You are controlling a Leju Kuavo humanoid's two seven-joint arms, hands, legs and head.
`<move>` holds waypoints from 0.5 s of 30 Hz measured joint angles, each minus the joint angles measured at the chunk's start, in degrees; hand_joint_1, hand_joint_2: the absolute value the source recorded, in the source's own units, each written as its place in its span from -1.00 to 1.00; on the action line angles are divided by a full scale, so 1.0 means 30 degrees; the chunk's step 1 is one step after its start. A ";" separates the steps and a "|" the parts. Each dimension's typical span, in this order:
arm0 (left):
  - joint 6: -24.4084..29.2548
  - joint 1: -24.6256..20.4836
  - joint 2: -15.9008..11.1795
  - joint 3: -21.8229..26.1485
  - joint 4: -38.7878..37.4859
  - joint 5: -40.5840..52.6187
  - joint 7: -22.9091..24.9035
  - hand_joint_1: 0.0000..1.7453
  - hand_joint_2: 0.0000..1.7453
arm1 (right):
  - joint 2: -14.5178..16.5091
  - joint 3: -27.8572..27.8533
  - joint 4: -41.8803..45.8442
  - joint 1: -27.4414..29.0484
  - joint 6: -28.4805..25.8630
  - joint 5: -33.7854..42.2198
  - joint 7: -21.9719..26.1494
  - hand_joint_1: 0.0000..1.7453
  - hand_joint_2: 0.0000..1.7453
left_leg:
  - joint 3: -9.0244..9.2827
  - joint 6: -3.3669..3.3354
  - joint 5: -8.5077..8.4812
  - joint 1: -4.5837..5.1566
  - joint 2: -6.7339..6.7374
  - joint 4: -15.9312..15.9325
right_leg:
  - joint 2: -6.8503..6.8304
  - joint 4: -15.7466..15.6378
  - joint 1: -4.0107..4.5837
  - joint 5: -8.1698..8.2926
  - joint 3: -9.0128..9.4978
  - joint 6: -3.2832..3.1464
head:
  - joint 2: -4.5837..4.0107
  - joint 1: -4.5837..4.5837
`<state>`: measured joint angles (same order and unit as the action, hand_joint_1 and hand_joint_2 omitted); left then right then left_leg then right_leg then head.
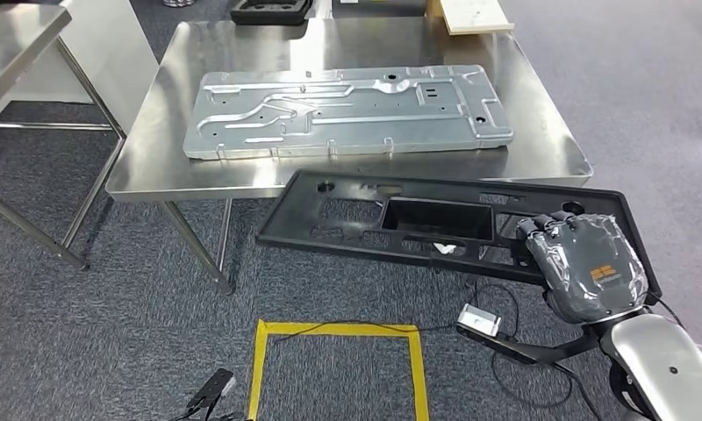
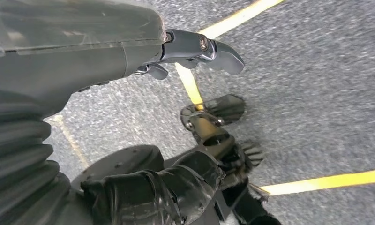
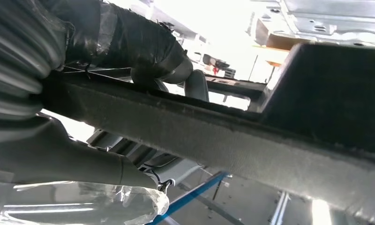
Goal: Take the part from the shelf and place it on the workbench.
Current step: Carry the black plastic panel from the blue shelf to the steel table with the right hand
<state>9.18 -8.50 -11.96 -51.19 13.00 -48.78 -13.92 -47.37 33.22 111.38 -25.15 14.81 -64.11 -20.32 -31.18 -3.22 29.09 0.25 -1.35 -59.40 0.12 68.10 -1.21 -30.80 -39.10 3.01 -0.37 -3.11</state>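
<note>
While the right robot hand [image 1: 589, 263] grips the black part [image 1: 435, 219] by its right end, the panel hangs level just before the steel bench [image 1: 540, 132], where a grey metal plate [image 1: 347, 110] lies. Left robot hand [image 2: 195, 51], holding nothing, fingers apart, hangs over grey carpet [image 1: 111, 333] with yellow tape [image 1: 330, 330].

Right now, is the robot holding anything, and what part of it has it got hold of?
Yes. The right hand grips the long black plastic panel by its near edge at the right end. The left hand hangs over the floor, holding nothing.
</note>
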 joint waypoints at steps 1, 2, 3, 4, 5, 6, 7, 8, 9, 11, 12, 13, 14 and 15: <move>0.0062 0.0017 -0.0013 0.0000 -0.0002 0.0000 0.0020 -1.00 1.00 | 0.0022 0.0040 0.0000 0.0082 -0.0005 -0.0016 0.0051 1.00 1.00 | 0.0231 0.0109 0.0214 -0.0012 -0.0021 -0.0025 | -0.0023 -0.1042 -0.0008 0.0917 0.0120 -0.0015 | 0.0000 0.0018; 0.0124 0.0027 -0.0029 0.0000 -0.0004 0.0000 0.0042 -1.00 1.00 | 0.0053 0.0078 0.0007 0.0169 -0.0002 0.0006 0.0089 1.00 1.00 | 0.0371 0.0243 0.0413 -0.0004 -0.0038 -0.0014 | -0.0065 -0.1852 0.0009 0.1553 0.0219 -0.0092 | 0.0000 0.0047; 0.0166 0.0059 -0.0049 0.0000 -0.0005 -0.0002 0.0060 -1.00 1.00 | 0.0080 0.0095 0.0046 0.0261 0.0011 0.0071 0.0097 1.00 1.00 | 0.0432 0.0382 0.0592 0.0016 -0.0036 0.0037 | -0.0092 -0.2323 0.0047 0.1976 0.0274 -0.0215 | 0.0000 0.0073; 0.0190 0.0102 -0.0073 0.0000 -0.0007 -0.0002 0.0071 -1.00 1.00 | 0.0104 0.0084 0.0108 0.0345 0.0031 0.0166 0.0069 1.00 1.00 | 0.0560 0.0511 0.0676 0.0044 -0.0023 0.0024 | -0.0096 -0.2412 0.0069 0.1939 0.0270 -0.0380 | 0.0000 0.0082; 0.0204 0.0142 -0.0107 0.0000 -0.0007 -0.0002 0.0073 -1.00 1.00 | 0.0113 0.0038 0.0186 0.0411 0.0051 0.0293 0.0038 1.00 1.00 | 0.0624 0.0616 0.0753 0.0069 -0.0008 0.0099 | -0.0089 -0.2459 0.0049 0.1952 0.0381 -0.0557 | 0.0000 0.0079; 0.0219 0.0183 -0.0138 0.0000 -0.0007 0.0000 0.0070 -1.00 1.00 | 0.0106 -0.0025 0.0272 0.0475 0.0065 0.0410 0.0006 1.00 1.00 | 0.0716 0.0718 0.0839 0.0067 0.0036 0.0068 | -0.0055 -0.2515 0.0023 0.2043 0.0514 -0.0700 | -0.0002 0.0060; 0.0234 0.0186 -0.0168 0.0000 -0.0007 0.0003 0.0064 -1.00 1.00 | 0.0100 -0.0093 0.0337 0.0527 0.0075 0.0506 -0.0025 1.00 1.00 | 0.0703 0.0825 0.0952 0.0055 0.0091 -0.0230 | -0.0033 -0.2550 -0.0009 0.2005 0.0648 -0.0836 | -0.0002 0.0040; 0.0261 0.0168 -0.0193 0.0000 -0.0007 0.0003 0.0060 -1.00 1.00 | 0.0095 -0.0149 0.0400 0.0568 0.0085 0.0592 -0.0058 1.00 1.00 | 0.0396 0.0926 0.1203 0.0034 0.0151 -0.0805 | -0.0031 -0.2552 -0.0003 0.1950 0.0798 -0.0950 | -0.0002 0.0032; 0.0292 0.0153 -0.0195 0.0000 -0.0007 0.0005 0.0059 -1.00 1.00 | 0.0086 -0.0204 0.0462 0.0602 0.0107 0.0650 -0.0096 1.00 1.00 | -0.0150 0.1027 0.1549 0.0006 0.0220 -0.1788 | -0.0027 -0.2560 0.0031 0.1857 0.0922 -0.1029 | -0.0002 0.0025; 0.0410 0.0180 -0.0189 0.0000 -0.0007 0.0016 0.0064 -1.00 1.00 | 0.0073 -0.0317 0.0577 0.0701 0.0191 0.0710 -0.0171 1.00 1.00 | -0.1685 0.1108 0.2356 -0.0013 0.0290 -0.4073 | -0.0031 -0.2557 0.0114 0.1626 0.1149 -0.1134 | -0.0002 0.0026; 0.0514 0.0220 -0.0184 -0.0002 -0.0007 0.0033 0.0082 -1.00 1.00 | 0.0060 -0.0379 0.0610 0.0785 0.0255 0.0736 -0.0196 1.00 1.00 | -0.2282 0.1072 0.2498 -0.0009 0.0305 -0.4707 | -0.0028 -0.2555 0.0176 0.1495 0.1297 -0.1166 | -0.0002 0.0024; 0.0640 0.0258 -0.0178 -0.0004 -0.0007 0.0051 0.0117 -1.00 1.00 | 0.0036 -0.0441 0.0632 0.0883 0.0315 0.0774 -0.0215 1.00 1.00 | -0.2603 0.0991 0.2324 0.0011 0.0309 -0.4785 | -0.0024 -0.2554 0.0249 0.1362 0.1464 -0.1193 | -0.0002 0.0024; 0.0795 0.0280 -0.0175 -0.0004 -0.0007 0.0071 0.0161 -1.00 1.00 | -0.0011 -0.0519 0.0654 0.0986 0.0359 0.0841 -0.0227 1.00 1.00 | -0.2557 0.0834 0.1678 0.0051 0.0310 -0.4102 | -0.0022 -0.2558 0.0344 0.1217 0.1675 -0.1217 | -0.0002 0.0024; 0.0957 0.0290 -0.0179 -0.0005 -0.0007 0.0080 0.0215 -1.00 1.00 | -0.0069 -0.0612 0.0683 0.1081 0.0386 0.0930 -0.0235 1.00 1.00 | -0.2278 0.0610 0.0749 0.0123 0.0313 -0.2962 | -0.0024 -0.2567 0.0428 0.1070 0.1897 -0.1242 | -0.0002 0.0029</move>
<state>12.05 -7.63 -12.49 -51.20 12.98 -48.54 -13.28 -47.58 31.38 113.43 -21.90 15.97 -61.32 -21.02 -38.01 -1.39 31.34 0.62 -0.42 -68.29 0.04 60.39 0.07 -27.59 -33.41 -0.72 -0.37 -3.02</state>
